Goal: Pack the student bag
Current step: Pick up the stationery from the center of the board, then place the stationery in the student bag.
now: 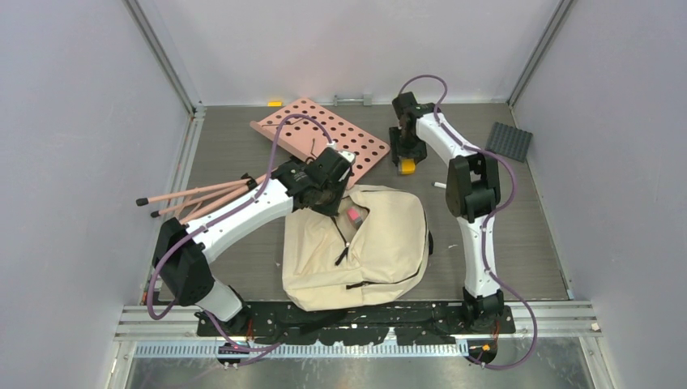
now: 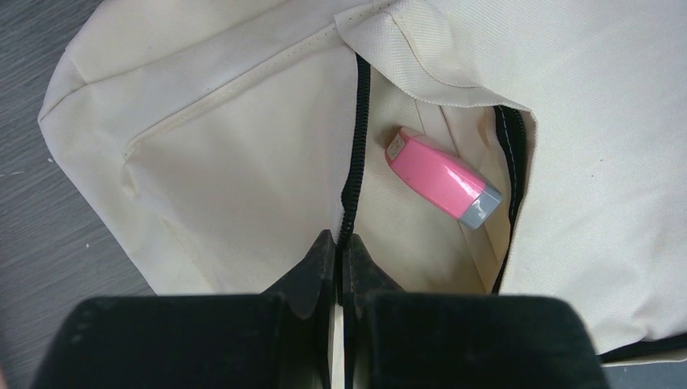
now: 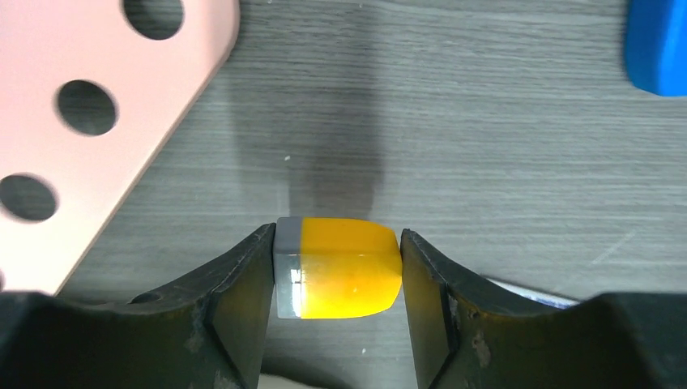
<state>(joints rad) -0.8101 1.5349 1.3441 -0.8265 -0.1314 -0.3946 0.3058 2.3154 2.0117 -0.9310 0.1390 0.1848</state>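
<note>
Black fingers of the left gripper fill the bottom of the left wrist view. They are pressed together, with a sliver of cream fabric showing between them, so they seem pinched on the zipper edge of the student bag, a large cream fabric backpack with black zippers. The bag lies flat at the centre of the grey wood-grain table in the overhead view, with its pocket held open. A small pink block with a grey end cap lies inside that pocket.

At the upper middle of the overhead view, the right gripper is clamped on a small yellow block with a grey end cap, low over the table beside the pink perforated board.

The step in hand looks like packing the second small block. Next, the right arm needs to carry the yellow block down the frame to the open pocket and let go above it, while the left gripper keeps the mouth wide.

By count:
- one bag
- one pink block
- one yellow block
- one perforated board
- one dark grey studded mat at the upper right
- one blue object, cut off at the edge of the right wrist view
- three pink rods with black tips at the left
</note>
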